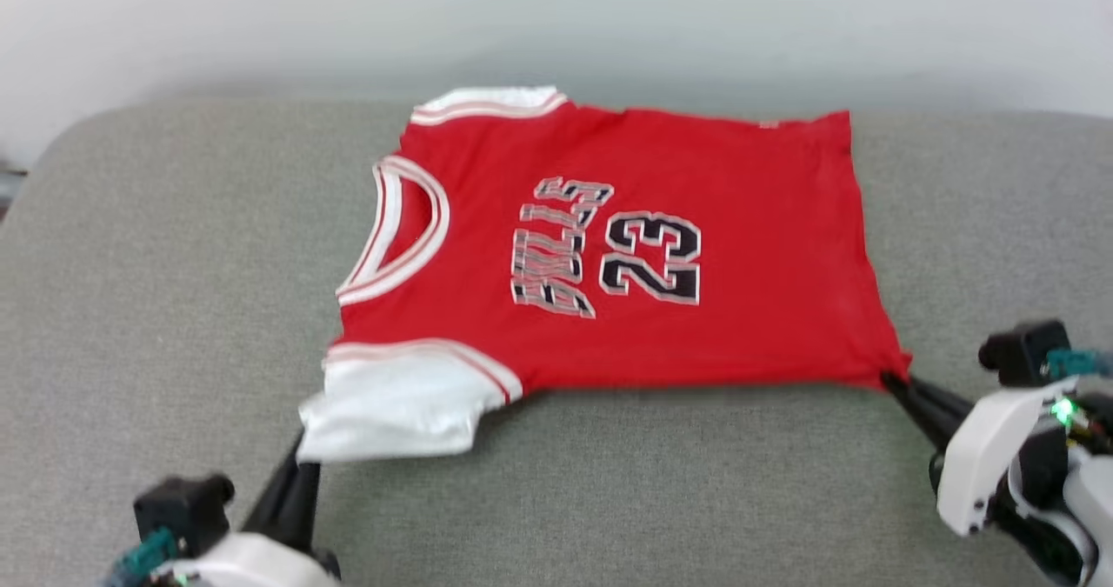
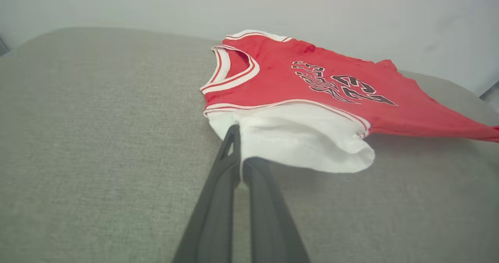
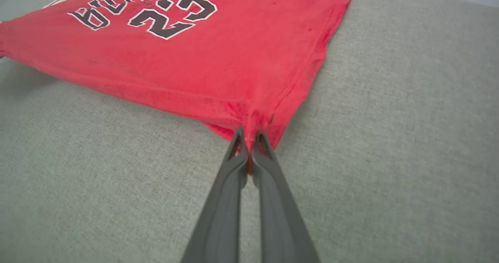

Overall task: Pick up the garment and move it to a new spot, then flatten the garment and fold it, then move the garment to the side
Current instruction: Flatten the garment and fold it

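Observation:
The garment (image 1: 643,256) is a red jersey with white trim and black letters and number, spread face up on the grey cushion, neck hole toward the left. My left gripper (image 1: 300,461) is shut on its white near-left corner, which hangs lifted off the cushion. In the left wrist view the left gripper (image 2: 238,138) pinches that white flap of the garment (image 2: 308,95). My right gripper (image 1: 894,380) is shut on the red near-right hem corner. The right wrist view shows the right gripper (image 3: 249,136) gripping bunched red cloth of the garment (image 3: 202,48), and the near edge is stretched between both grips.
The grey cushion (image 1: 156,309) extends well to the left, right and front of the jersey. A pale wall (image 1: 556,13) rises behind its rounded far edge.

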`<state>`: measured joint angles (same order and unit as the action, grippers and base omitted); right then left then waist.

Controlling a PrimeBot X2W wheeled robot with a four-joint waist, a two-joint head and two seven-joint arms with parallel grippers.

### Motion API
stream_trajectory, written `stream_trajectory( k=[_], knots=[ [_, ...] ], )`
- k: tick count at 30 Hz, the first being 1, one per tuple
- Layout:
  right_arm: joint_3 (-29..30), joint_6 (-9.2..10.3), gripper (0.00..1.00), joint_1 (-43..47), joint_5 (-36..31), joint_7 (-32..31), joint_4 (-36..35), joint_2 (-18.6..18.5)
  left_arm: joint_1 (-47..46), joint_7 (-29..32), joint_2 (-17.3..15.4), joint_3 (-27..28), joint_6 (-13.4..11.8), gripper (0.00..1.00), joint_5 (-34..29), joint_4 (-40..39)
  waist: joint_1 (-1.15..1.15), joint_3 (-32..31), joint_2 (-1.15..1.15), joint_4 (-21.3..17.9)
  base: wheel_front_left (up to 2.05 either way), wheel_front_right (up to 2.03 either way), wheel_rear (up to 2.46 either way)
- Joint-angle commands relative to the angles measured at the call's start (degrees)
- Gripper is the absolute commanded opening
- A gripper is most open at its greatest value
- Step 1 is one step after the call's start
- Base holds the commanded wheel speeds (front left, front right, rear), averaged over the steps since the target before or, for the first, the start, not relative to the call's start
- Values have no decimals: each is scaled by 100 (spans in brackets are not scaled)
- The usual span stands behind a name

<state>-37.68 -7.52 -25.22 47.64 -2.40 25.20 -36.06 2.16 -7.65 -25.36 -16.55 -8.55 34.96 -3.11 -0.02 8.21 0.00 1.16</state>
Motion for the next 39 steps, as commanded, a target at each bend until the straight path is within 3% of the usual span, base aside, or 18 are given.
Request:
stream_trajectory(
  k=[1, 10, 22, 32, 39],
  knots=[
    [11, 6, 0, 175, 28, 8, -7, 1, 194, 46, 19, -39, 60, 0, 124, 35, 2, -212, 0, -26, 0, 0, 0],
    [65, 7, 0, 1238, -17, -56, -248, -143, 1266, 264, 131, -182, 263, 0, 735, 326, 2, -652, 0, -74, 0, 0, 0],
    [584, 7, 0, 2413, -72, -343, -705, -331, 2169, 620, 98, -289, 364, 0, 1250, 211, 2, -954, 0, -75, 0, 0, 0],
    [1118, 7, 0, 2676, -217, -542, -1028, -97, 1788, 486, -6, -284, 327, 0, 1004, 186, 2, -986, 0, -55, 0, 0, 0],
    [1439, 6, 0, 2451, -259, -698, -1258, 151, 915, 584, -345, -297, 425, 0, 557, 170, 2, -910, 0, -181, 0, 0, 0]
  ],
)
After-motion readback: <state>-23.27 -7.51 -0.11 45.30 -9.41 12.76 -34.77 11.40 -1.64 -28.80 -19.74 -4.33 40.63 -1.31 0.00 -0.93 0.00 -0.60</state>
